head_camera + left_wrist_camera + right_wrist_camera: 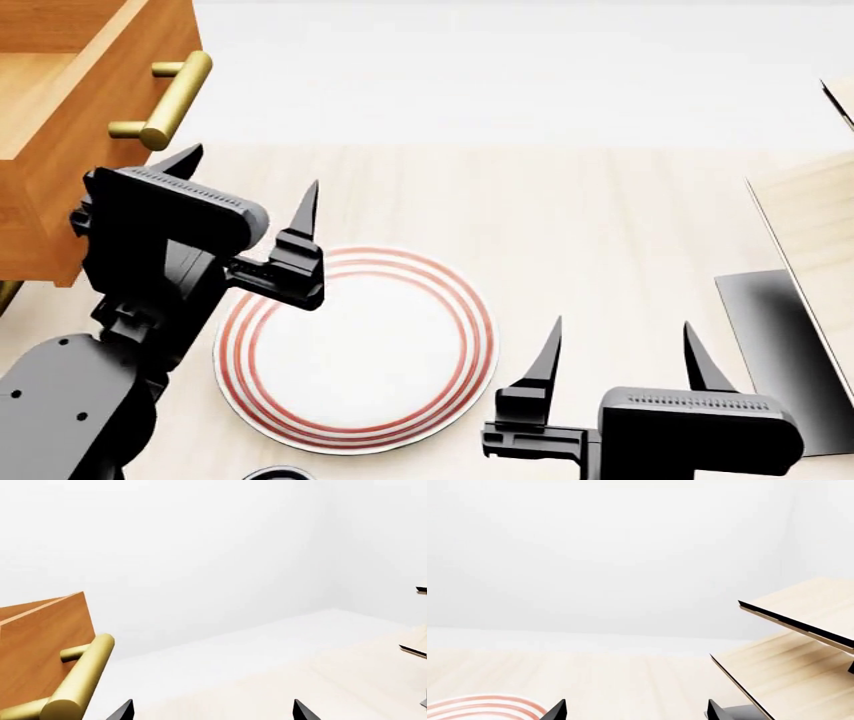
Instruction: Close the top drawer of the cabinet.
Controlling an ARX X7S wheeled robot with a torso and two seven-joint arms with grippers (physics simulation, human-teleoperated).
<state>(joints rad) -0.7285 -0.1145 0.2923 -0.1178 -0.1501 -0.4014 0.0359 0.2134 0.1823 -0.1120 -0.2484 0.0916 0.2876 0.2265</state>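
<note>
The top drawer [94, 110] of the orange-brown cabinet [40, 230] stands pulled out at the head view's upper left, with its brass bar handle [174, 98] on the front panel. The drawer front [40, 640] and handle [80, 682] also show in the left wrist view. My left gripper [247, 190] is open and empty, just below and to the right of the handle, not touching it. My right gripper [621, 355] is open and empty, low at the right, far from the drawer.
A white plate with red rings [358, 350] lies on the pale wood table [561, 220] between the grippers; its edge shows in the right wrist view [480, 707]. A pale slanted wooden structure [814, 230] with a black base [787, 350] stands at the right.
</note>
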